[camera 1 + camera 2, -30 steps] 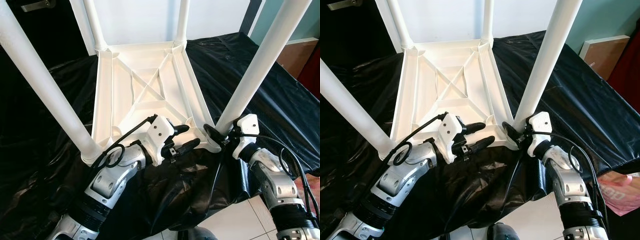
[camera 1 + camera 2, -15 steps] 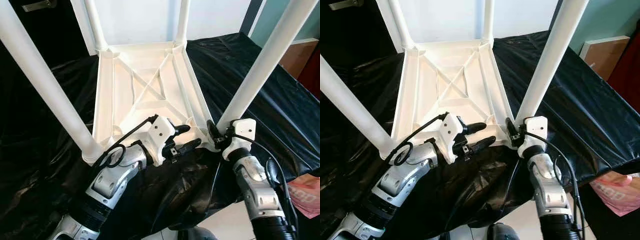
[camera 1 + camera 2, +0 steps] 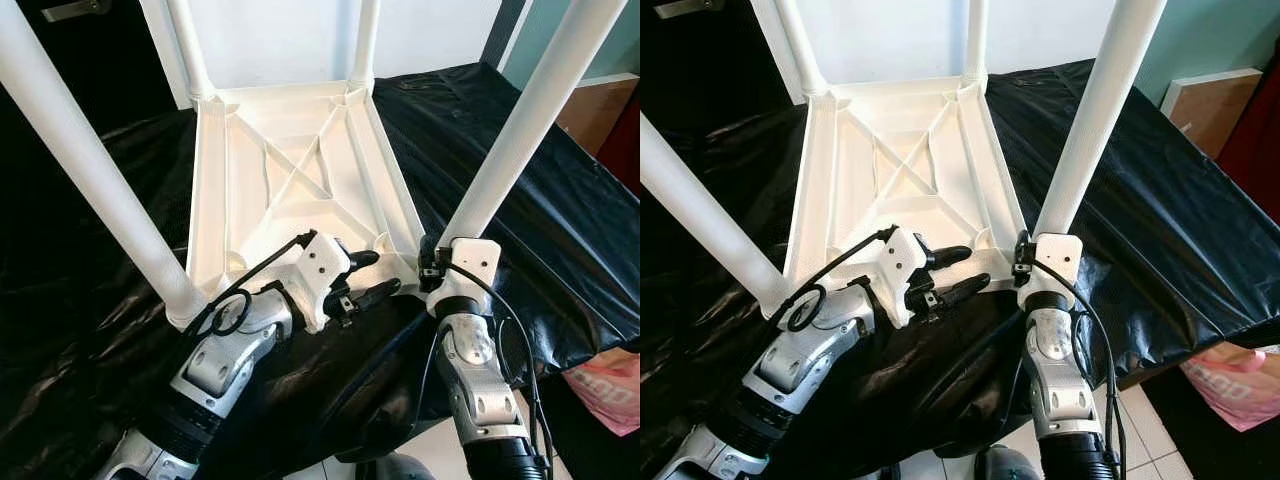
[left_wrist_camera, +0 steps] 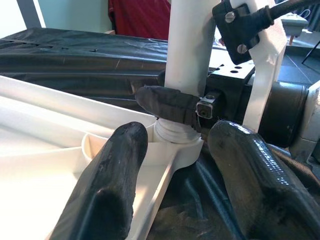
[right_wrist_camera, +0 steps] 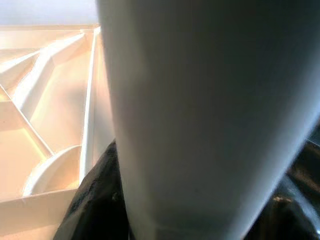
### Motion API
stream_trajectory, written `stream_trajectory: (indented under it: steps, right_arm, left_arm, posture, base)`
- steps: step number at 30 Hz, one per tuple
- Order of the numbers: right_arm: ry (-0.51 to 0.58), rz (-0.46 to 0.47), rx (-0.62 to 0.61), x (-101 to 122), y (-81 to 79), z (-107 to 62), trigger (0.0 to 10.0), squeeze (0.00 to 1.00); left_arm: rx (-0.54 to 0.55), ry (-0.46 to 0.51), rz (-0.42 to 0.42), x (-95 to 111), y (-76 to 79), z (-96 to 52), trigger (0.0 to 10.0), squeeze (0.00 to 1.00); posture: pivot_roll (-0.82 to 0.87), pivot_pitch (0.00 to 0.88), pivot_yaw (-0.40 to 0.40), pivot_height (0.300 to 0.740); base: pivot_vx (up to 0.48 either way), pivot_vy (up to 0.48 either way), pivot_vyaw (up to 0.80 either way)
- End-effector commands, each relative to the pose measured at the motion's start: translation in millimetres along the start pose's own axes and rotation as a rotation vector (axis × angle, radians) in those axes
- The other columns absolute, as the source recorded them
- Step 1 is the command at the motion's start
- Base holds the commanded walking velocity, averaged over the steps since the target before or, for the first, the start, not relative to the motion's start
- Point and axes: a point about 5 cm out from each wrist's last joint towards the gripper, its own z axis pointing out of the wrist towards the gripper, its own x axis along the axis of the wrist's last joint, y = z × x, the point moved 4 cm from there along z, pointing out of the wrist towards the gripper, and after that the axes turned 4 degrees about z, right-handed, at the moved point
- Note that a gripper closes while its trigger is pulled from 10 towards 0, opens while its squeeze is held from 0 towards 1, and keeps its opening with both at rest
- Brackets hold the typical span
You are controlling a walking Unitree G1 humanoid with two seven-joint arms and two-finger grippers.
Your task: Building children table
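Swinging upright beneath the near-right leg (image 3: 520,140), the right end effector (image 4: 172,107) is gripping its base; left end effector (image 3: 368,277) is hovering open beside; all four legs are standing in the tabletop (image 3: 290,170).

our arms are silver jointed segments with black cables looping along them; each white wrist housing, dotted with screws, carries an end effector of two black fingers.

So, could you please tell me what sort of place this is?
Probably a room in a home: tiled floor, a teal wall, and an upturned white table on a black plastic sheet.
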Motion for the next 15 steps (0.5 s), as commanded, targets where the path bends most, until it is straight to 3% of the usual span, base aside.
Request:
stream_trajectory:
  steps: [1, 8, 9, 10, 11, 15]
  right_arm:
    - [-0.061, -0.015, -0.029, -15.2, 8.8, -5.6, 10.0, 1.00]
    - [-0.036, -0.002, 0.004, -8.5, 10.2, -8.0, 10.0, 1.00]
    - [-0.034, -0.003, 0.008, -8.1, 12.0, -8.3, 10.0, 0.67]
    - [-0.032, -0.005, 0.011, -7.7, 13.1, -8.5, 10.0, 0.67]
    - [-0.022, -0.007, 0.024, -5.8, 13.9, -9.0, 10.0, 0.00]
    - [-0.012, -0.022, 0.052, -3.5, 16.5, -9.9, 10.0, 0.00]
  left_arm:
    - [-0.097, -0.009, 0.011, -2.3, 9.3, -0.2, 10.0, 0.00]
    - [-0.077, -0.057, 0.046, -11.5, 3.9, -4.8, 10.0, 0.00]
    - [-0.068, -0.070, 0.051, -13.9, 1.6, -6.3, 10.0, 0.00]
    - [-0.062, -0.080, 0.054, -15.6, 0.0, -7.3, 10.0, 0.00]
    - [-0.050, -0.104, 0.066, -19.7, -3.2, -9.8, 10.0, 0.00]
    - [-0.038, -0.189, 0.096, -33.7, -10.6, -19.0, 10.0, 0.00]
  posture:
    - [-0.03, 0.134, -0.021, 0.740]
    - [-0.03, 0.136, -0.020, 0.740]
    - [-0.03, 0.138, -0.021, 0.740]
    - [-0.03, 0.138, -0.021, 0.740]
    - [-0.03, 0.139, -0.021, 0.740]
    - [-0.03, 0.141, -0.023, 0.740]
  base:
    - [0.000, 0.000, 0.00]
    - [0.000, 0.000, 0.00]
    - [0.000, 0.000, 0.00]
    - [0.000, 0.000, 0.00]
    - [0.000, 0.000, 0.00]
    - [0.000, 0.000, 0.00]
